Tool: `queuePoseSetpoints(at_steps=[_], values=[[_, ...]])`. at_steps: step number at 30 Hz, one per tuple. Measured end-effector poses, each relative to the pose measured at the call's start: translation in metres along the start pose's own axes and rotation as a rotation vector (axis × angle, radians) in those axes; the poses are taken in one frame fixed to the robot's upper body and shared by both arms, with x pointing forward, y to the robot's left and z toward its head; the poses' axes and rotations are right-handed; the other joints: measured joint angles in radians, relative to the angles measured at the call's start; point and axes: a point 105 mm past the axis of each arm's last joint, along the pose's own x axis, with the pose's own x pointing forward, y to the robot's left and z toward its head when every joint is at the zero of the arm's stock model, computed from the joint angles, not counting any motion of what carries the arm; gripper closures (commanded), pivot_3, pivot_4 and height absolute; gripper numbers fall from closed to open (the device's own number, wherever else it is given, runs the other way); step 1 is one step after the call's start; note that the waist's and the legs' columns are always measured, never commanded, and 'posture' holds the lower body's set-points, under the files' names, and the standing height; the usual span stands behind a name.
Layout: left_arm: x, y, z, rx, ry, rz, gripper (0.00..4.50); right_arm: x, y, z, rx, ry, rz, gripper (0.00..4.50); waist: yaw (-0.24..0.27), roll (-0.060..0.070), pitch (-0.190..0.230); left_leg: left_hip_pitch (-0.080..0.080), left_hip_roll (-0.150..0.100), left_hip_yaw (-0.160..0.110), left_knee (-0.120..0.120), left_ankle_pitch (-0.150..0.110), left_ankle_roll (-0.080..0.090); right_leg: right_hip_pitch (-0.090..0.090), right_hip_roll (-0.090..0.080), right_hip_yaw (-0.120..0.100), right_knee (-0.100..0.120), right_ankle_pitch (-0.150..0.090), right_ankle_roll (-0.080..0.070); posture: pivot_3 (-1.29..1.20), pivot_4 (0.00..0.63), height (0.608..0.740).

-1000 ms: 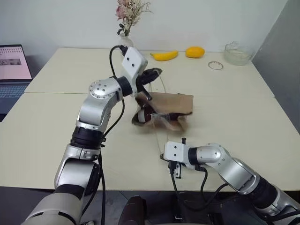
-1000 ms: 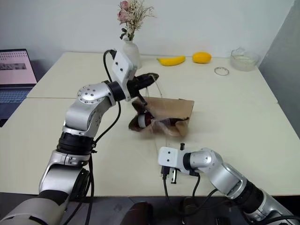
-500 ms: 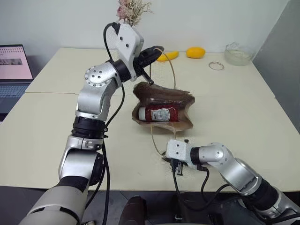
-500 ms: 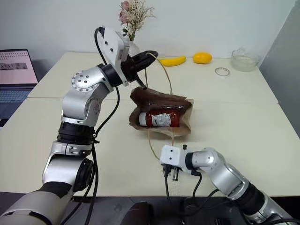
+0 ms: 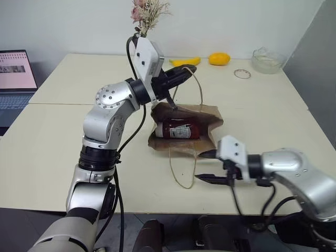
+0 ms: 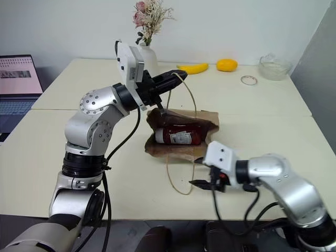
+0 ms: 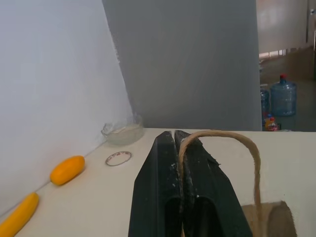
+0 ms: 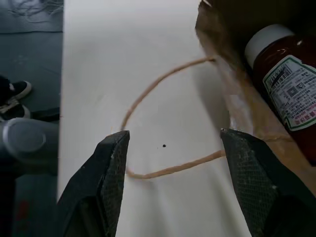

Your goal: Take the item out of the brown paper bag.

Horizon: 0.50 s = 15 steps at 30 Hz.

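A pale cream table [image 5: 63,136] stands against a white wall, with a grey panel beyond its right edge. Along the far edge sit a vase of dried flowers [image 6: 148,21], a banana [image 6: 192,68], an orange-yellow fruit [image 6: 226,64], a glass bowl [image 6: 273,65] and a small ring [image 6: 248,80]. An open laptop [image 5: 14,73] lies off the left edge.

The brown paper bag [image 6: 181,135] lies on its side near the middle of the table, its mouth facing the near edge. Inside it a ketchup bottle [image 6: 178,136] with a white cap lies in plain sight.

The left gripper [image 5: 181,74] hangs above the bag's far side, fingers pressed together on one tan cord handle [image 6: 189,92], which lifts the upper lip and holds the mouth open. The other handle [image 5: 181,168] trails loose on the table toward the near edge. The right gripper [image 5: 207,166] hovers near that edge in front of the mouth, fingers spread, holding nothing, pointing toward the loose loop.

Judged from this, the bag is opened but the bottle is not yet out; reaching in, grasping it and drawing it clear all remain.

The bottle lies crosswise in the bag, and whether anything else lies behind it cannot be made out. The laptop is cut off at the picture's edge.
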Motion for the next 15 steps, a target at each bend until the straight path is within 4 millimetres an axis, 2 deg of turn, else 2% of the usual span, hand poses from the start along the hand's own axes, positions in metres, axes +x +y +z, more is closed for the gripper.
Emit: queuePoseSetpoints(at_steps=[2,5,8,10,12,15], values=[[0.000,0.000,0.000,-0.001,-0.002,-0.001,4.50,-0.015,-0.005,0.006,0.016,-0.012,-0.014,1.45,0.000,0.000,0.000,0.000,0.000,0.000,0.000,0.000,0.000,0.000,0.000,0.000,0.000,0.000,0.000,0.00,0.150,0.740],[0.000,0.000,0.000,-0.002,-0.002,-0.001,4.50,-0.014,-0.008,0.026,-0.005,-0.083,-0.009,1.45,-0.007,0.000,0.000,0.002,0.001,0.001,0.000,0.000,0.000,0.000,0.002,0.001,0.001,0.000,0.000,0.00,0.150,0.740],[0.000,0.002,0.000,-0.002,-0.001,0.003,4.50,0.003,-0.009,0.051,-0.067,-0.164,-0.008,1.45,-0.011,0.000,0.000,0.002,0.001,0.000,-0.001,0.000,0.000,0.000,0.002,0.000,0.001,0.000,0.000,0.00,0.150,0.740],[0.000,0.005,0.000,0.002,-0.001,0.008,4.50,0.022,-0.009,0.065,-0.107,-0.183,-0.009,1.45,-0.014,0.000,0.000,0.001,0.001,0.000,-0.001,0.000,0.000,-0.001,0.002,0.000,0.001,0.000,0.000,0.00,0.150,0.740],[0.000,0.007,0.000,0.004,0.000,0.013,4.50,0.039,-0.016,0.064,-0.118,-0.141,-0.038,1.45,-0.014,0.000,0.000,0.001,0.002,0.000,-0.001,0.000,0.000,-0.001,0.002,0.000,0.001,0.000,0.000,0.00,0.150,0.740],[-0.002,0.011,-0.004,0.002,0.014,0.023,4.50,0.060,-0.029,0.052,-0.143,-0.053,-0.091,0.82,-0.013,0.000,0.000,-0.002,0.000,0.000,0.000,0.000,0.000,-0.003,0.000,0.001,0.000,0.000,0.000,0.00,0.150,0.740]])
